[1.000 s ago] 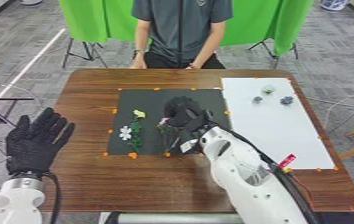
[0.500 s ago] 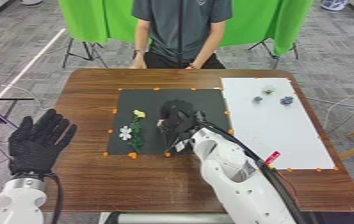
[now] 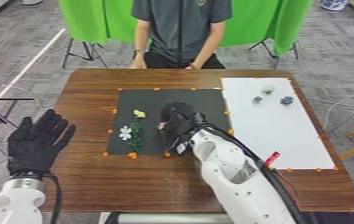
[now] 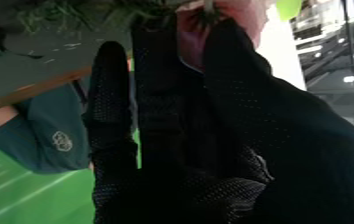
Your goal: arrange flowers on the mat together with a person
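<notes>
Right arm, white, jointed (image 3: 236, 175): rising from the lower right of the frame, now lying a little further left than in the first earlier frame, barely differing from the second. Right hand, black glove (image 3: 180, 112): hovering low at the centre, a touch left of its earlier place; its fingers (image 4: 156, 55) appearing to be pinching a bloom against the thumb. Pink flower (image 4: 191, 42): sitting between thumb and fingers, over the mat's right half; this small shift is suggesting final placing, with release probably still pending. Counter, brown wood (image 3: 138, 187): spreading across the frame, its rim running past the arm at the bottom. White sheet (image 3: 280, 130): occupying the right, its left edge standing near the forearm. Dark mat (image 3: 147, 100): filling centre-left, its right edge passing close by the wrist, its upper part offering room for lifting away. Left hand, black glove (image 3: 37, 145): waiting at the lower left, fingers spread, well apart from the mat. Green stems (image 3: 136, 139): lying on the mat's left half, leaving a narrow dark strip beside the working hand; a leftward sweep could be disturbing them. White flower (image 3: 125, 132) and yellow flower (image 3: 139, 113): resting beside and above those stems.
</notes>
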Motion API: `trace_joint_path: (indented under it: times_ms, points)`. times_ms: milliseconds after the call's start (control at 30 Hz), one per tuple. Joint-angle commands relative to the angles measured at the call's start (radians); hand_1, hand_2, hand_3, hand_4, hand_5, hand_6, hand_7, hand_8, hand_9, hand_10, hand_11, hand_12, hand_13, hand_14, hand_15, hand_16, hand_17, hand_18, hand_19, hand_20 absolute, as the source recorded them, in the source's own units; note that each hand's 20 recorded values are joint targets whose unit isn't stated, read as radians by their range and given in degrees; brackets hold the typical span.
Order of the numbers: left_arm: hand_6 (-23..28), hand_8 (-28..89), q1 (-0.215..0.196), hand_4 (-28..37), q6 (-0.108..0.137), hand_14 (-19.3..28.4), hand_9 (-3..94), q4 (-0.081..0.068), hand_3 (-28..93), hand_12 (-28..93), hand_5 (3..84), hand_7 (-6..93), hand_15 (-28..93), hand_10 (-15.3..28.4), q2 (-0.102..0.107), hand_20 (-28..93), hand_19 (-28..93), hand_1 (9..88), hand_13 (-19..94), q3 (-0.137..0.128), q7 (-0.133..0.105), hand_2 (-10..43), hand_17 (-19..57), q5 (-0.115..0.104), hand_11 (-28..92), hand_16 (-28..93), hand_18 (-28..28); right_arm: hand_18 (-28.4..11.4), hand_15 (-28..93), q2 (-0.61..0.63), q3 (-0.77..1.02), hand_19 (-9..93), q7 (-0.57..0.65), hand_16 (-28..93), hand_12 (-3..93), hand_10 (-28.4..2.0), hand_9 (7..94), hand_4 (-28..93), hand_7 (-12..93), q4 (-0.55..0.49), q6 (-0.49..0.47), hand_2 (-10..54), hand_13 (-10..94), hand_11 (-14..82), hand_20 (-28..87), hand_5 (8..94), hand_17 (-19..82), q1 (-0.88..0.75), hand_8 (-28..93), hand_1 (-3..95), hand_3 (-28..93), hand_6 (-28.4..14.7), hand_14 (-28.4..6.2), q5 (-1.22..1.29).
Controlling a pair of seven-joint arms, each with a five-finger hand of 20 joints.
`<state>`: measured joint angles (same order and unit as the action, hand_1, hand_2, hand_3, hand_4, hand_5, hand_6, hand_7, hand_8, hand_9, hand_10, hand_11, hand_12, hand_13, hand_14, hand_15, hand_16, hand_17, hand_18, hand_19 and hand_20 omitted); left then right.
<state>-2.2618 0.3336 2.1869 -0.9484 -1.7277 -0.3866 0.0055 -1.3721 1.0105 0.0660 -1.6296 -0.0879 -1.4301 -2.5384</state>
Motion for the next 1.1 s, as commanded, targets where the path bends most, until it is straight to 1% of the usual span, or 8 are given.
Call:
trace_joint_path:
  times_ms: [33, 100, 200, 367, 667, 933, 1033, 1100]
  points:
    - [8.4, -8, -0.016, -27.1, 0.015, 17.9, 55.1, 0.0, 73, 20, 57.7, 23.8, 52, 16.3, -0.006, 28, 42, 31.5, 44, -0.007, 0.008, 14.0, 0.2, -0.002, 28, 3, 18.8, -16.2, 32, 0.008, 0.002, 73, 0.024, 37, 21.6, -10.2, 63.3, -28, 34, -0.029, -0.019, -9.5, 61, 18.1, 27, 60.7, 34, -0.022, -6, 62.0, 72, 0.7, -4.1, 0.013]
    - [8.5, -8, -0.024, -27.0, 0.012, 17.9, 55.1, 0.003, 73, 20, 56.9, 23.8, 52, 16.2, -0.008, 28, 42, 31.6, 44, -0.008, -0.001, 13.9, 0.2, -0.007, 28, 3, 18.9, -16.1, 31, 0.013, -0.004, 72, 0.034, 36, 16.7, -10.5, 61.1, -28, 28, -0.044, -0.026, -9.5, 61, 17.6, 27, 60.3, 34, -0.028, -11, 61.9, 73, 1.2, -4.1, 0.008]
    - [8.6, -8, -0.036, -26.9, 0.013, 17.8, 55.0, 0.008, 73, 20, 56.5, 23.6, 52, 16.1, -0.011, 28, 42, 31.6, 44, -0.012, -0.001, 13.6, 0.2, -0.007, 28, 3, 18.9, -16.2, 30, 0.008, -0.003, 71, 0.039, 36, 15.2, -10.9, 59.3, -28, 26, -0.051, -0.035, -9.5, 60, 16.3, 26, 58.9, 34, -0.035, -17, 61.4, 73, 1.2, -4.2, 0.007]
    - [8.6, -8, -0.024, -26.8, -0.002, 17.9, 54.9, 0.002, 73, 20, 56.3, 23.8, 52, 16.1, -0.011, 28, 42, 31.5, 44, -0.01, -0.001, 13.5, 0.2, -0.002, 28, 3, 18.9, -16.5, 31, 0.008, -0.006, 71, 0.058, 34, 14.9, -11.8, 57.1, -28, 24, -0.056, -0.028, -9.5, 58, 15.4, 26, 56.4, 33, -0.028, -16, 58.1, 75, 0.4, -5.1, 0.013]
    - [8.5, -8, -0.039, -26.6, -0.001, 17.9, 54.8, 0.005, 73, 20, 56.3, 23.9, 52, 16.1, -0.015, 28, 42, 31.6, 44, -0.011, -0.013, 13.0, 0.2, -0.012, 28, 3, 18.8, -17.3, 41, 0.013, 0.013, 72, 0.118, 19, 14.6, -13.7, 52.7, -28, 22, -0.097, 0.024, -9.5, 55, 16.0, 23, 50.3, 32, -0.017, -15, 47.4, 82, -2.8, -9.1, 0.109]
    - [8.6, -8, -0.049, -26.7, -0.001, 18.2, 54.8, 0.01, 73, 20, 56.3, 24.0, 55, 16.2, -0.018, 28, 43, 31.5, 44, -0.014, -0.023, 12.7, 0.3, -0.012, 28, 3, 18.9, -17.6, 43, 0.009, 0.052, 73, 0.108, 16, 14.2, -15.0, 51.9, -27, 20, -0.131, 0.029, -9.5, 55, 15.2, 23, 49.5, 32, -0.014, -14, 45.7, 81, -4.0, -10.5, 0.143]
    - [8.6, -8, -0.047, -26.7, -0.005, 18.2, 54.8, 0.009, 73, 20, 56.3, 24.0, 55, 16.2, -0.018, 28, 43, 31.5, 44, -0.015, -0.023, 12.6, 0.4, -0.009, 28, 3, 18.9, -17.9, 42, 0.032, 0.073, 73, 0.134, 16, 14.2, -15.6, 51.1, -27, 20, -0.179, 0.09, -9.5, 54, 14.9, 22, 49.5, 31, -0.026, -14, 43.3, 81, -4.5, -11.1, 0.249]
    - [8.6, -8, -0.051, -26.7, -0.008, 18.3, 54.8, 0.012, 73, 20, 56.3, 24.0, 55, 16.2, -0.017, 28, 43, 31.6, 44, -0.022, -0.021, 12.5, 0.4, -0.007, 28, 3, 18.9, -17.8, 42, 0.041, 0.114, 71, 0.14, 16, 14.3, -15.8, 51.0, -26, 20, -0.226, 0.076, -7.4, 54, 14.8, 21, 49.7, 31, -0.04, -14, 41.1, 81, -4.6, -11.4, 0.437]
